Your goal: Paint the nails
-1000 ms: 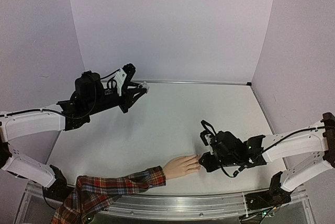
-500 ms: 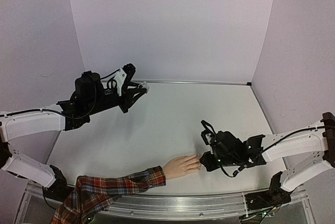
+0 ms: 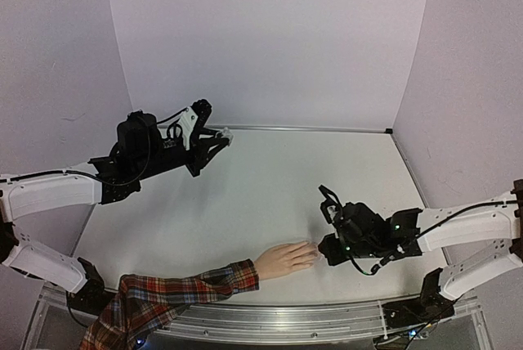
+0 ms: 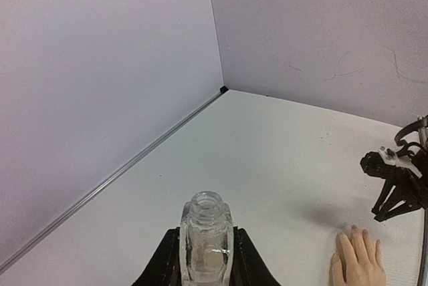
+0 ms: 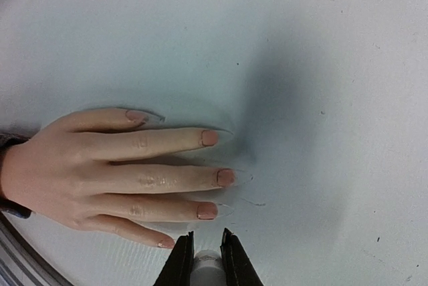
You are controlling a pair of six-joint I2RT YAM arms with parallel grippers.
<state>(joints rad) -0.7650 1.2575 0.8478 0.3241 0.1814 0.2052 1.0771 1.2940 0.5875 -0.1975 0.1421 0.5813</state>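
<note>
The pale peach mannequin hand point(image 3: 286, 258) with a red plaid sleeve point(image 3: 176, 293) lies palm down at the table's near edge. Its small pinkish nails point(image 5: 225, 177) show in the right wrist view, fingers spread and pointing right. My right gripper point(image 5: 206, 259) is shut on a white cap point(image 5: 208, 267) and hovers just past the fingertips, close to the ring and little fingers; no brush tip is visible. My left gripper point(image 4: 206, 259) is shut on a small clear bottle point(image 4: 206, 232), uncapped and mouth open, held high at the far left point(image 3: 214, 139).
White walls enclose the table on the left, back and right. A metal strip point(image 3: 310, 128) runs along the back wall's foot. The right gripper point(image 4: 394, 189) and the mannequin hand point(image 4: 358, 262) show at the lower right of the left wrist view.
</note>
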